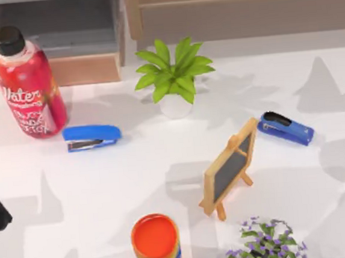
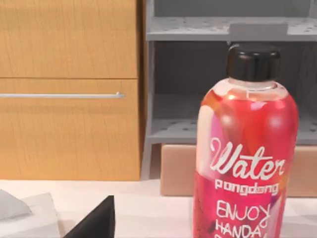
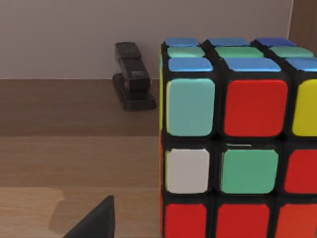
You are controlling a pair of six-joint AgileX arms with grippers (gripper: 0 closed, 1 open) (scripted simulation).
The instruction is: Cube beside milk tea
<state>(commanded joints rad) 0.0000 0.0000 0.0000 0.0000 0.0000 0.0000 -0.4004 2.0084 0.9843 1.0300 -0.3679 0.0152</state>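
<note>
Rubik's cube point(image 3: 237, 144): rigid, light, slick faces; grab flat opposite sides mid-height. Right gripper close by, opening unclear.

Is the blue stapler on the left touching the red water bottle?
Touching. The top view shows no strip of white table between the blue stapler and the red water bottle.

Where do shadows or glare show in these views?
Top view: soft grey shadows cross the white table, one beside the chalkboard easel. Left wrist view: pale glare on the red water bottle. Right wrist view: Rubik's cube evenly lit, no glare.
</note>
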